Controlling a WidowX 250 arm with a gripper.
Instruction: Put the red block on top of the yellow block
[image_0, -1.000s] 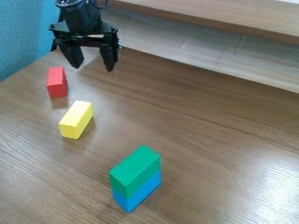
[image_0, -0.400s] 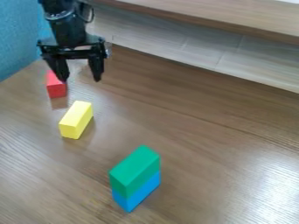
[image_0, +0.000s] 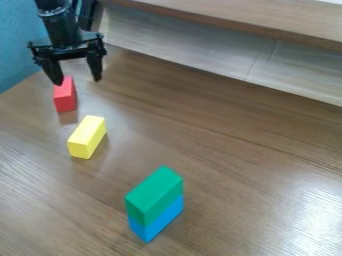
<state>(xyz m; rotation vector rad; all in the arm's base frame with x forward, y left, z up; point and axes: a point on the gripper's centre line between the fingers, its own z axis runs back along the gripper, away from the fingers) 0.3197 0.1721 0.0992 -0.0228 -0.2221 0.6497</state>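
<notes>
overhead, the black two-finger gripper hangs fingers apart above the red rectangular block near the worktop's far left corner.

My arm: enters from the top left, hanging down.
My gripper: upper left, pointing downward, holding nothing.
My fingers: spread wide, tips well apart.

A green block sits on a blue block on the wooden table.
</notes>
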